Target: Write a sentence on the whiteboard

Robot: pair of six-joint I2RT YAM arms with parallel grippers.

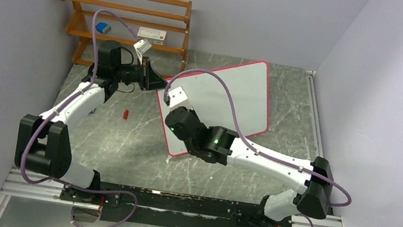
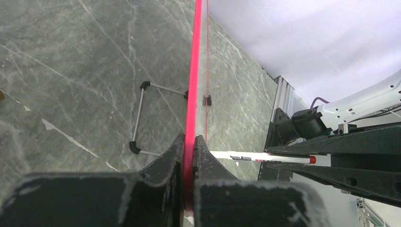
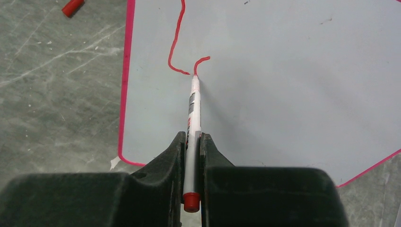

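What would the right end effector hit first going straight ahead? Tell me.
The whiteboard, most likely: the right end effector points along its marker, whose tip already touches the white surface beside the red line.

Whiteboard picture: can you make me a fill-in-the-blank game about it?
1. The left gripper clamps the ____ by its pink edge.
2. The right gripper is shut on a ____.
3. The line drawn on the board is ____.
Missing words: whiteboard, marker, red.
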